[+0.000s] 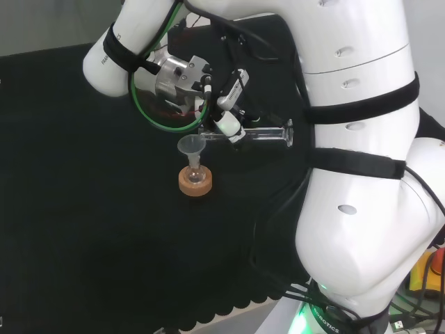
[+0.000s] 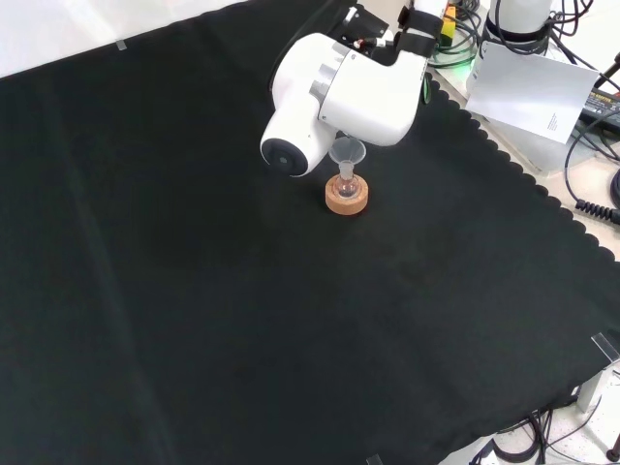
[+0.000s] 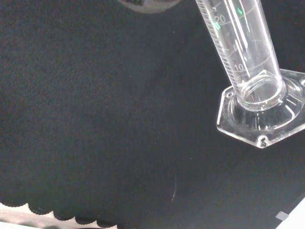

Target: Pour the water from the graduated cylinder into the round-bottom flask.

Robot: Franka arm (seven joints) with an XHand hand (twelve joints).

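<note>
In the head view the hand (image 1: 227, 106) is shut on the clear graduated cylinder (image 1: 261, 135), which lies about level. Its hexagonal foot points right and its mouth reaches the rim of a clear funnel (image 1: 190, 146). The funnel sits in the neck of a small round-bottom flask (image 1: 195, 172) that rests on a cork ring (image 1: 195, 185). The front view has the funnel (image 2: 347, 151), flask (image 2: 346, 182) and cork ring (image 2: 347, 201) just below the arm's big white link, which hides the hand. The wrist view looks along the cylinder (image 3: 240, 47) to its foot (image 3: 263, 117); I cannot tell if water is inside.
Black cloth (image 2: 242, 320) covers the bench around the flask. Its scalloped edge (image 2: 513, 174) runs along the right of the front view, with cables and a white sheet (image 2: 533, 92) beyond it. The arm's white links (image 1: 361, 174) stand at the right of the head view.
</note>
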